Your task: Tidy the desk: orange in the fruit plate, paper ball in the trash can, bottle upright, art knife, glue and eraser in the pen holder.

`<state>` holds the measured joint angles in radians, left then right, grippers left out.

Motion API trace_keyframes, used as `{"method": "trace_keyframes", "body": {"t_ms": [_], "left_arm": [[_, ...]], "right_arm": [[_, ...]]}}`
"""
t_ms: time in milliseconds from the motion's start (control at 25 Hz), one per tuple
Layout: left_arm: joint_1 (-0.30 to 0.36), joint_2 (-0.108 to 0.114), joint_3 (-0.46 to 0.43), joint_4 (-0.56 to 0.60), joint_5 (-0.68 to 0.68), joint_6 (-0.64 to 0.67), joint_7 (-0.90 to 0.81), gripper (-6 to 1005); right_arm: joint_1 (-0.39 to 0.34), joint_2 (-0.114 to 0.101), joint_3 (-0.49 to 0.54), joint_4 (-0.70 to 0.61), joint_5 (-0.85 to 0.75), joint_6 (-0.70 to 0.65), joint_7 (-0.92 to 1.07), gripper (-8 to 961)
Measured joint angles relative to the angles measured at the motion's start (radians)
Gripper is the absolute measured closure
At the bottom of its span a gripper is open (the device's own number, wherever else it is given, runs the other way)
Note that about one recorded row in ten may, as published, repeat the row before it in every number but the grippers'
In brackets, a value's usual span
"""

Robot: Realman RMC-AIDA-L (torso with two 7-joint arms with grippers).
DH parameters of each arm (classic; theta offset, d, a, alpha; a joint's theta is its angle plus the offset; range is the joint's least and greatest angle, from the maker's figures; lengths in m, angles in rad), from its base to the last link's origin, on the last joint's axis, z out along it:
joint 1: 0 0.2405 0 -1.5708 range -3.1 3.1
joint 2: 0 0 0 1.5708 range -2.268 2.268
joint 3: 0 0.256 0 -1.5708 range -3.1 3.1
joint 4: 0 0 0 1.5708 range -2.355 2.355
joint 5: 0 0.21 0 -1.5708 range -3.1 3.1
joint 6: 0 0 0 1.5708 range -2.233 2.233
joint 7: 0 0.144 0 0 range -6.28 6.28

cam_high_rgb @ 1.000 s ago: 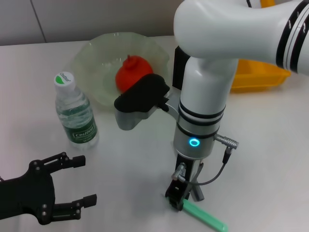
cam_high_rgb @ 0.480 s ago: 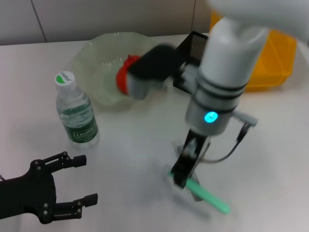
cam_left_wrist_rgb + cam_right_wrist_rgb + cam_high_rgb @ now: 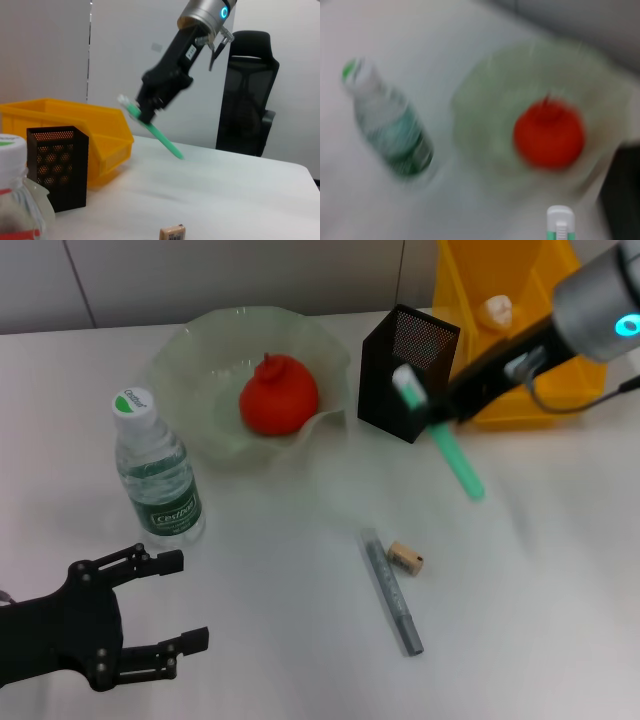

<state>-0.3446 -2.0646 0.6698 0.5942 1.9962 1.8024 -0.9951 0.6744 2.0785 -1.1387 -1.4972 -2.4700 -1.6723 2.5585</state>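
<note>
The green art knife (image 3: 448,445) hangs in the air, tilted, its white end near the front wall of the pen holder (image 3: 405,370) and its green tip pointing down toward the near right. My right claw (image 3: 447,408) is clamped on it just below the white end; in the left wrist view the same claw (image 3: 145,111) holds the knife (image 3: 159,133) clear above the bench (image 3: 540,570), between the pen holder (image 3: 56,165) and the far office chair (image 3: 247,90).

The pen holder stands upright just to the right of the fruit plate (image 3: 190,365), with the yellow trash can (image 3: 535,390) just beyond it on the far right. A paper ball (image 3: 498,308) lies inside the trash can. The orange (image 3: 278,395) sits in the middle of the fruit plate.

The bottle (image 3: 155,470) stands upright on the left side of the bench, near the plate's near-left rim.

On the near middle of the bench lies a grey glue stick (image 3: 392,592), and the small tan eraser (image 3: 405,557) rests just beside its far end, on the right.

My left claw (image 3: 170,602) hovers at the near left, its black fingers spread apart and gripping nothing.
</note>
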Motion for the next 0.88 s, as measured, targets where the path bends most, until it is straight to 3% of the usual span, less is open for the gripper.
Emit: {"method": "trace_keyframes", "body": {"t_ms": [120,360,880], "left_arm": [[-0.008,0.000,-0.001,-0.017,-0.001,-0.009,0.000,133],[-0.022,0.001,-0.001,-0.033,-0.003,-0.017,-0.005,133],[-0.028,0.000,-0.006,-0.034,-0.017,-0.020,-0.045,133]], "right_arm": [[-0.034,0.000,0.046,-0.015,0.045,0.058,-0.077,775],[-0.104,0.000,0.071,0.018,0.189,0.310,-0.298,775],[-0.069,0.000,0.056,0.240,0.309,0.599,-0.523,774]]}}
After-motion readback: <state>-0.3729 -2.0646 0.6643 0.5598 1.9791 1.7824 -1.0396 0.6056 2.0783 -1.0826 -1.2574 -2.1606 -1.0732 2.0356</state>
